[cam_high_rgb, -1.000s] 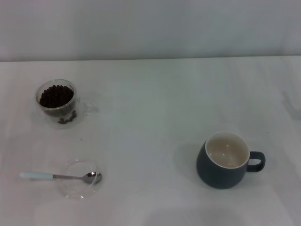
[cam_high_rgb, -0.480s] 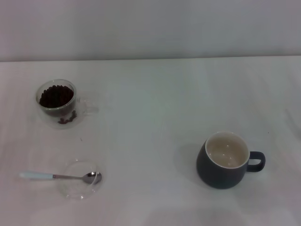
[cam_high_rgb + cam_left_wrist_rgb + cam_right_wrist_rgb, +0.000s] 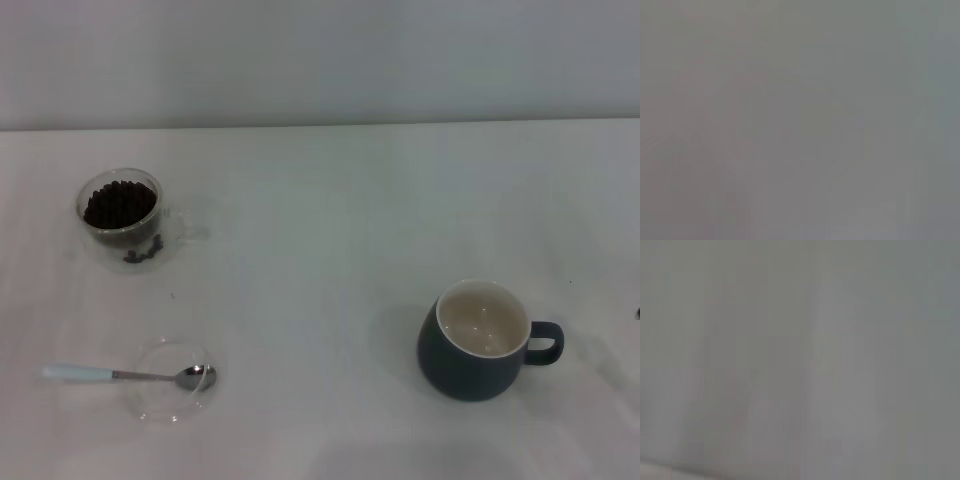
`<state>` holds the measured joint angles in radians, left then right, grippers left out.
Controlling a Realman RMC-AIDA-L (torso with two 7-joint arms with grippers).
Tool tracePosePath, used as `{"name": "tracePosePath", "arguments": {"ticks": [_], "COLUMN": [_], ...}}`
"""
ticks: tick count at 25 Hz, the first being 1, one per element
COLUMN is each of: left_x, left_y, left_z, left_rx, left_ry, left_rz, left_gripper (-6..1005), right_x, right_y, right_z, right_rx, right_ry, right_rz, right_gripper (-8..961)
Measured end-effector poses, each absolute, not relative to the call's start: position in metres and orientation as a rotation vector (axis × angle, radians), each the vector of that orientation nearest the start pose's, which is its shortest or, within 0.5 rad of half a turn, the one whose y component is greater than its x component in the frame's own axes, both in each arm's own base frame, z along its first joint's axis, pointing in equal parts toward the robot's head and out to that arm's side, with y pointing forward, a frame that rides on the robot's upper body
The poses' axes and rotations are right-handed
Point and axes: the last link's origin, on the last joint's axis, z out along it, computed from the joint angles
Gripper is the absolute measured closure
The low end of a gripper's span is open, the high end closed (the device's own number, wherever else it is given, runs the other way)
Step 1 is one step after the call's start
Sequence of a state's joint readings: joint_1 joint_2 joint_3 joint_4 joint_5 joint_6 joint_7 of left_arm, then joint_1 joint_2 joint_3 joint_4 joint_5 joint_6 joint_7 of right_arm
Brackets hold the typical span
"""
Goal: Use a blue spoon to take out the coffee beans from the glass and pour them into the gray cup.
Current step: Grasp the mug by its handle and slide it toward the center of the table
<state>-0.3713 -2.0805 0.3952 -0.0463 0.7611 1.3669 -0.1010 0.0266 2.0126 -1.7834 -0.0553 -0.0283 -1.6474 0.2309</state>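
The glass stands at the far left of the white table, holding a heap of dark coffee beans. Nearer me on the left, the blue spoon lies flat with its metal bowl resting in a shallow clear dish and its pale handle pointing left. The gray cup stands upright at the near right, its cream inside empty and its handle turned right. Whether the tip of my right gripper shows in the head view cannot be told; nothing else of my grippers does. Both wrist views show only a plain grey surface.
The white table ends at a pale wall behind it. A tiny dark speck shows at the right edge of the head view, level with the cup; what it is cannot be told.
A faint shadow on the table at the right edge has moved nearer me, and a tiny dark speck now shows at that edge. The glass, spoon and cup have not moved.
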Motion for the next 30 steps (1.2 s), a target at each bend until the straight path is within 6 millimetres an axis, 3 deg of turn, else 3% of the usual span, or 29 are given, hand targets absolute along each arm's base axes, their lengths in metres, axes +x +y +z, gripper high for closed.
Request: {"name": "tracePosePath", "arguments": {"ticks": [8, 19, 30], "left_x": [-0.387, -0.389, -0.393], "left_y": [0.279, 0.278, 0.276], "left_z": [0.045, 0.048, 0.053], "left_rx": [-1.248, -1.232, -1.194], "left_ry": [-0.506, -0.509, -0.523], "left_rz": [-0.571, -0.570, -0.562], "left_gripper": [110, 111, 110], "right_x": [0.387, 0.390, 0.390], "right_y": [0.155, 0.179, 0.190], "right_z": [-0.015, -0.029, -0.036], "right_rx": [-1.914, -1.963, -1.990], "right_ry": [0.548, 0.596, 0.608], "right_rz": [0.670, 0.600, 0.558], "right_gripper": [108, 109, 127]}}
